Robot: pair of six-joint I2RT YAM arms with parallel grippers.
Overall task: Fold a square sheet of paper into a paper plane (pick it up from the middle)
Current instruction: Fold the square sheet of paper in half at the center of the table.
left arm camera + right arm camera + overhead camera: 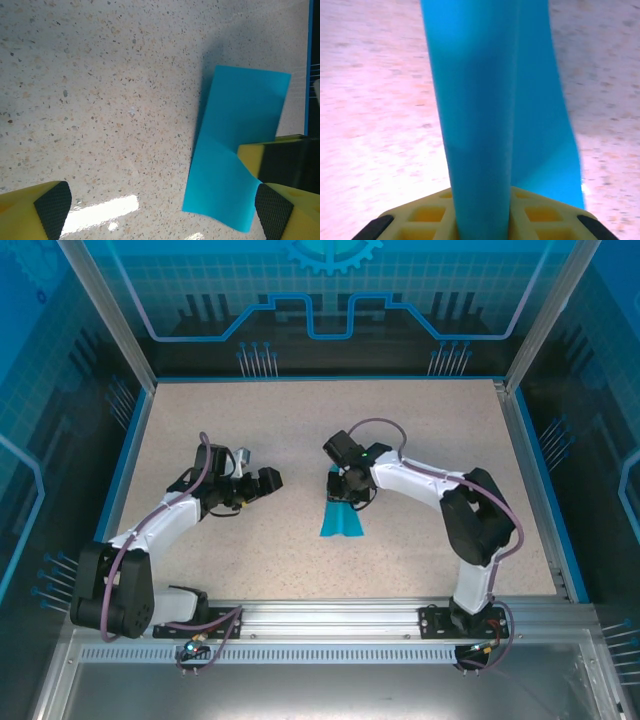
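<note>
The square sheet of paper is teal-blue and hangs bent over the speckled table, held in my right gripper. In the right wrist view a raised fold of the paper runs up between the yellow fingers, and my right gripper is shut on it. My left gripper hovers open to the left of the sheet, holding nothing. Its wrist view shows the paper hanging creased, with a yellow finger of the right gripper on its right edge. My left gripper has its pads wide apart.
The speckled table has a blue rim and framed transparent walls on three sides. The table's blue edge passes just beyond the paper in the left wrist view. Both arm bases sit on the rail at the near edge.
</note>
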